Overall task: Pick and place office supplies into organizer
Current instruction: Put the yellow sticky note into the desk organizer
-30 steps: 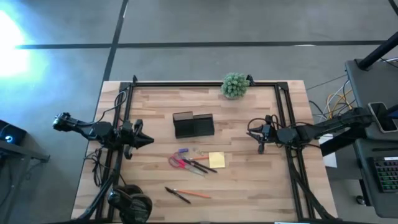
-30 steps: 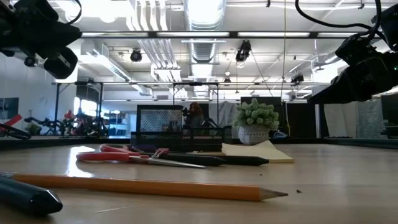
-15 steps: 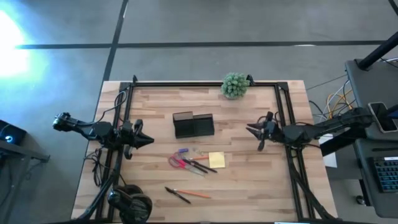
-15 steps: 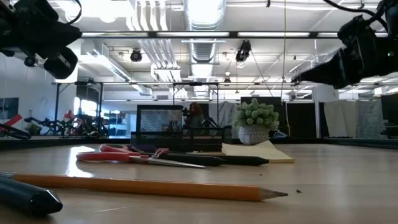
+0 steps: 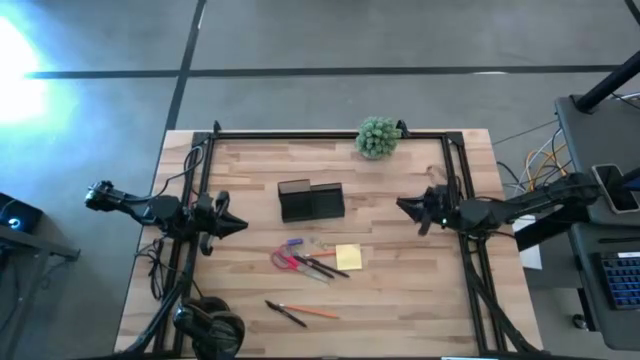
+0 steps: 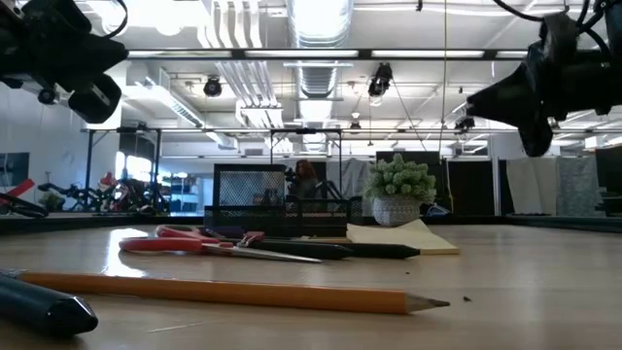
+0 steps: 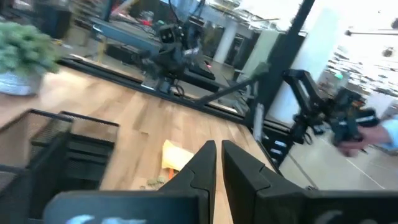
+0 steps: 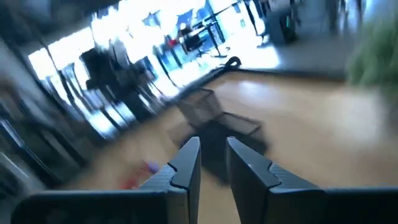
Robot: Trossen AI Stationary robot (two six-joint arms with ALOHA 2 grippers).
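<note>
Two arms: only the right one has moved in the last second; the left has not stirred.
Nearest item: orange pencil (image 6: 219, 290) beside a black pen (image 5: 287, 316), front of the wooden table (image 5: 400, 310), untouched.
Middle cluster: red-handled scissors (image 5: 285, 262), dark pens (image 5: 322, 267), yellow sticky-note pad (image 5: 348, 257), and a small blue-purple item (image 5: 293, 242) just behind them; all lie as they did a second ago.
Organizer: black mesh box (image 5: 311, 200), behind the cluster, centre of table; from overhead I cannot see anything in it.
Left gripper (image 5: 236, 226): hangs over the left edge of the table, fingers pressed together, holding nothing.
Right gripper (image 5: 408, 207): over the right side of the table, well apart from the supplies; fingers a narrow gap apart in its wrist view, nothing between them.
Change: a second ago the right gripper pointed down at the table; it has since swung level and now aims across toward the organizer.
Meaning: judged as the start of a reach; no supply lifted yet, task barely begun.
Far edge: green ball-shaped plant (image 5: 377, 137) in a pale pot, unmoved.
Writing: no brand, label or lettering readable on any item.
</note>
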